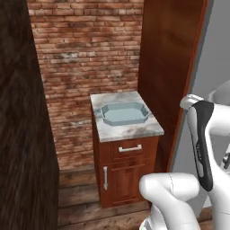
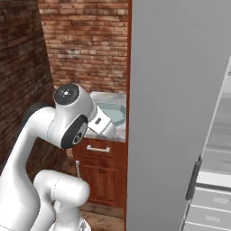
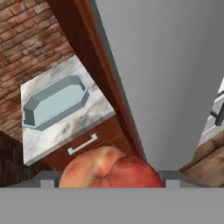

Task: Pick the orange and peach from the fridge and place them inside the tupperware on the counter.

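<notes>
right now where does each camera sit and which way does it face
Left base view: behind the arm's left, facing the counter and empty tupperware; white arm lower right.
Right base view: behind its right, facing the grey fridge; arm lower left.
Hand view: on the hand, peach at the gripper.
All share counter and tupperware.

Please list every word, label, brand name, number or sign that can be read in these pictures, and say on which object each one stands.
None: no readable text in any view.
The fridge, the counter, the tupperware and the peach in the gripper are all plain, with no label, number or sign.
</notes>
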Robot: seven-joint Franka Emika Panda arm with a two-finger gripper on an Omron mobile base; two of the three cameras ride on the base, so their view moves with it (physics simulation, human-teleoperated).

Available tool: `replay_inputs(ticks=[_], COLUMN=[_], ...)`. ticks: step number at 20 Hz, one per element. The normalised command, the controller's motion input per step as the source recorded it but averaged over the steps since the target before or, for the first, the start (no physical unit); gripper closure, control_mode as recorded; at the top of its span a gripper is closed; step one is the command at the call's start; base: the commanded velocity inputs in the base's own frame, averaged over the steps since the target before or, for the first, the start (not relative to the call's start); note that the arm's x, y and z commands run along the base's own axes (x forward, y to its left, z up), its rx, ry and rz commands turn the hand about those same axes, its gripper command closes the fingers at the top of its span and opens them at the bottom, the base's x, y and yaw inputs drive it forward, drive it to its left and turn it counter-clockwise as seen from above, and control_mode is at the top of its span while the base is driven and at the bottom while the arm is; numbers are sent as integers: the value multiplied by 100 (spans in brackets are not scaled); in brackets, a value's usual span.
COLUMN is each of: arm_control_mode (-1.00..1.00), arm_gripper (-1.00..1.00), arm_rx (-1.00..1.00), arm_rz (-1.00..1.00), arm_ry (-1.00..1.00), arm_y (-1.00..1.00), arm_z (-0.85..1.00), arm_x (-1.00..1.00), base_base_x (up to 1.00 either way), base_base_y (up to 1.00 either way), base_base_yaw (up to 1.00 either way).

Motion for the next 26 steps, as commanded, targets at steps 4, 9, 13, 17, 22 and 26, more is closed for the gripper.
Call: replay_inputs(ticks=[4,9,13,17,22,26], arm_control_mode=[100,100,100,100,100,100], arm_gripper=[100,100,100,100,100,100], arm_rx=[0,0,0,0,0,0], arm_rz=[0,0,0,0,0,0], arm_ry=[0,0,0,0,0,0], arm_y=[0,0,0,0,0,0], arm_z=[0,0,0,0,0,0], arm_x=[0,0,0,0,0,0], base_base_x=[-3,35,79,89,80,63], base_base_y=[99,67,-1,-16,-4,-1], base_base_yaw=[0,0,0,0,0,0])
